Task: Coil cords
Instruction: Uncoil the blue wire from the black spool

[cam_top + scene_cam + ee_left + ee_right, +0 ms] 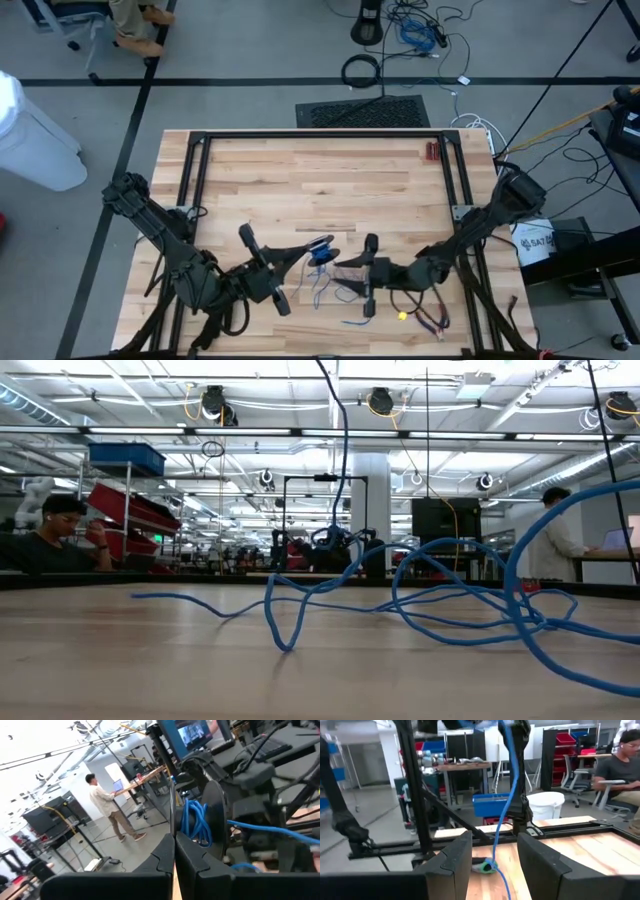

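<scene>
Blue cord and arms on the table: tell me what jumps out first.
The blue cord stands out most: part bunched in the air between the two arms near the table's front edge, the rest trailing in loose loops across the wood. The left tool is shut beside the bunch, while the right tool stands open with a strand hanging between its fingers.

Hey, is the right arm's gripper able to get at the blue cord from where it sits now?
Probably yes: the right gripper has open jaws, and the blue cord hangs between them with nothing blocking.

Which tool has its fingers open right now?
The right tool: its fingers stand apart with the blue cord hanging between them. The left tool has its fingers pressed together.
</scene>
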